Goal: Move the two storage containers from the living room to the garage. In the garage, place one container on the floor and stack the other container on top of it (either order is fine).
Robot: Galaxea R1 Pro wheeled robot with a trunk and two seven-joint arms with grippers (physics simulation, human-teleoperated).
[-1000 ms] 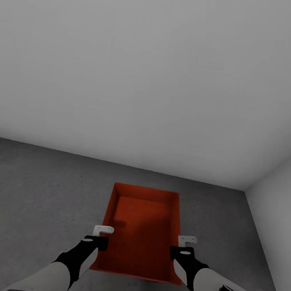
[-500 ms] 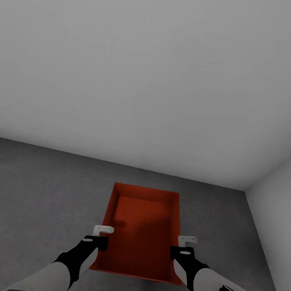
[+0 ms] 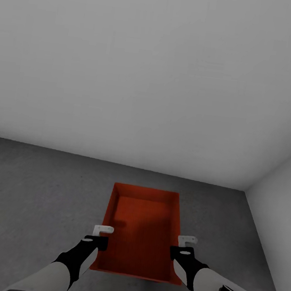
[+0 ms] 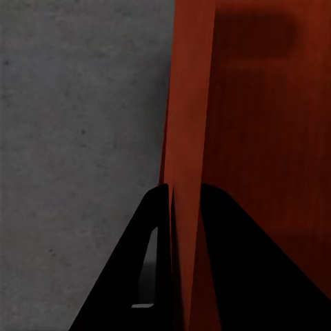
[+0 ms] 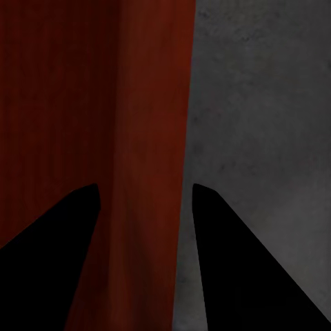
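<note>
One orange-red storage container [image 3: 142,227] lies open-topped and lengthwise in front of me in the garage, low against the dark grey concrete floor [image 3: 31,186]. I cannot tell whether it touches the floor. My left gripper [image 3: 100,236] is at its left side wall. In the left wrist view the left gripper [image 4: 185,189] is shut tight on that wall [image 4: 185,103]. My right gripper [image 3: 185,246] is at the right side wall. In the right wrist view the right gripper [image 5: 146,186] straddles that wall [image 5: 152,103], with its fingers wider apart than the wall.
A bare grey-white wall [image 3: 150,73] stands just beyond the container's far end. Another wall [image 3: 281,189] meets it in a corner at the right. Concrete floor [image 4: 69,138] stretches away on the left, and a narrower strip [image 5: 262,103] lies on the right.
</note>
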